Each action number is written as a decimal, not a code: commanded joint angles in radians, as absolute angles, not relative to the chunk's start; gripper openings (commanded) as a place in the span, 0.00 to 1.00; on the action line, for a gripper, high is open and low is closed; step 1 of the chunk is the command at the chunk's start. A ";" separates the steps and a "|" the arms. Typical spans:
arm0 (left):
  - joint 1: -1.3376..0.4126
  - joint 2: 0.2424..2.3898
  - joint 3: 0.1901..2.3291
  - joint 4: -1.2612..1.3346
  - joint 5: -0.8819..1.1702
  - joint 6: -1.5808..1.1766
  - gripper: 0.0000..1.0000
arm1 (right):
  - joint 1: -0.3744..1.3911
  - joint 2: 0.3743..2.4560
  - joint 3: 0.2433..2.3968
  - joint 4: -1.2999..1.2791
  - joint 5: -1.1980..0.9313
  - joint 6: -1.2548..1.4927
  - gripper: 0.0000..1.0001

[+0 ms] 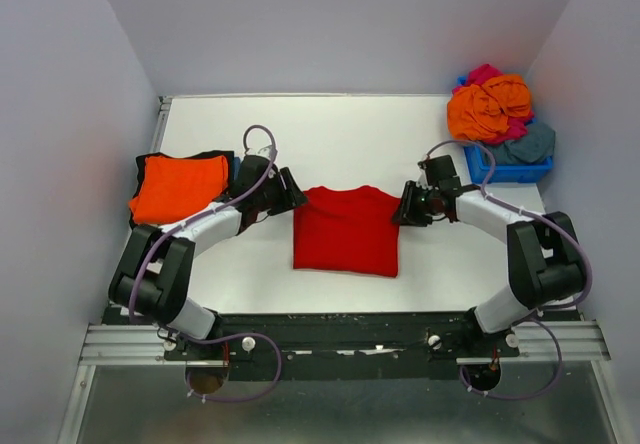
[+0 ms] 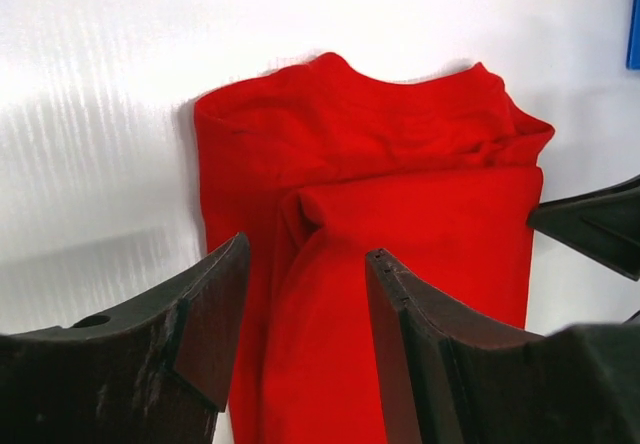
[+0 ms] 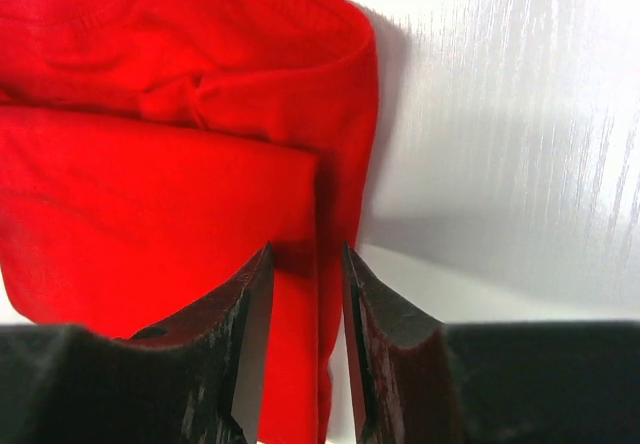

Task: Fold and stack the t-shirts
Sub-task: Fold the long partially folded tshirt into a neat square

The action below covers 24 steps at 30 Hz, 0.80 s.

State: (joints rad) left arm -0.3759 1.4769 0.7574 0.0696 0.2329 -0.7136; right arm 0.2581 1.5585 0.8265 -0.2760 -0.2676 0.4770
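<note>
A red t-shirt (image 1: 345,232) lies folded into a rectangle in the middle of the table, collar end toward the back. My left gripper (image 1: 290,196) hovers at its back left corner, open, and the cloth (image 2: 400,194) shows between the spread fingers (image 2: 308,246). My right gripper (image 1: 402,207) is at the back right corner, also open, its fingers (image 3: 306,247) astride the shirt's folded right edge (image 3: 150,184) without pinching it. A folded orange t-shirt (image 1: 180,186) rests on a black one (image 1: 148,160) at the left.
At the back right stands a blue bin (image 1: 505,172) holding a heap of crumpled shirts: orange (image 1: 488,107), magenta (image 1: 484,72) and grey-blue (image 1: 528,144). White walls close in the table on three sides. The right gripper's fingertip (image 2: 590,226) shows in the left wrist view.
</note>
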 commanded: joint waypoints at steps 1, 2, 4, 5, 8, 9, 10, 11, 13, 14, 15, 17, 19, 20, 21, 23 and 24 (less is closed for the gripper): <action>-0.394 1.534 0.807 0.106 0.258 -0.687 0.61 | 0.258 1.597 0.879 -0.236 -0.261 0.456 0.40; -0.397 1.543 0.814 0.106 0.264 -0.684 0.60 | 0.258 1.598 0.885 -0.239 -0.261 0.454 0.40; -0.406 1.557 0.828 0.101 0.264 -0.681 0.60 | 0.258 1.598 0.891 -0.241 -0.262 0.451 0.40; -0.411 1.566 0.836 0.095 0.261 -0.678 0.60 | 0.258 1.597 0.896 -0.245 -0.259 0.449 0.40; -0.414 1.592 0.854 0.094 0.259 -0.678 0.60 | 0.258 1.600 0.907 -0.250 -0.250 0.443 0.40; -0.416 1.603 0.861 0.094 0.261 -0.678 0.59 | 0.258 1.606 0.910 -0.252 -0.252 0.443 0.39; -0.416 1.612 0.868 0.091 0.262 -0.678 0.57 | 0.258 1.614 0.916 -0.253 -0.255 0.442 0.39; -0.417 1.623 0.874 0.091 0.267 -0.678 0.54 | 0.258 1.623 0.920 -0.253 -0.253 0.442 0.38; -0.420 1.640 0.890 0.087 0.272 -0.676 0.51 | 0.258 1.634 0.925 -0.252 -0.255 0.442 0.37; -0.422 1.650 0.894 0.084 0.272 -0.676 0.51 | 0.258 1.637 0.928 -0.250 -0.256 0.442 0.36; -0.423 1.658 0.899 0.083 0.275 -0.676 0.51 | 0.258 1.643 0.931 -0.250 -0.256 0.442 0.35; -0.423 1.675 0.910 0.080 0.279 -0.676 0.51 | 0.258 1.649 0.936 -0.249 -0.259 0.442 0.34; -0.426 1.690 0.916 0.081 0.291 -0.678 0.49 | 0.258 1.649 0.936 -0.242 -0.268 0.439 0.29; -0.426 1.695 0.920 0.078 0.296 -0.678 0.46 | 0.258 1.651 0.936 -0.241 -0.275 0.439 0.26; -0.426 1.695 0.922 0.069 0.296 -0.683 0.44 | 0.258 1.651 0.936 -0.241 -0.275 0.439 0.24; -0.426 1.686 0.923 0.049 0.288 -0.683 0.45 | 0.258 1.649 0.936 -0.239 -0.275 0.436 0.24; -0.426 1.675 0.920 0.041 0.278 -0.680 0.47 | 0.258 1.646 0.937 -0.241 -0.278 0.434 0.23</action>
State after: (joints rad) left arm -0.4213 1.6855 0.8989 0.0681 0.2665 -0.6922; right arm 0.2581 1.6363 0.9100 -0.2554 -0.2695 0.4500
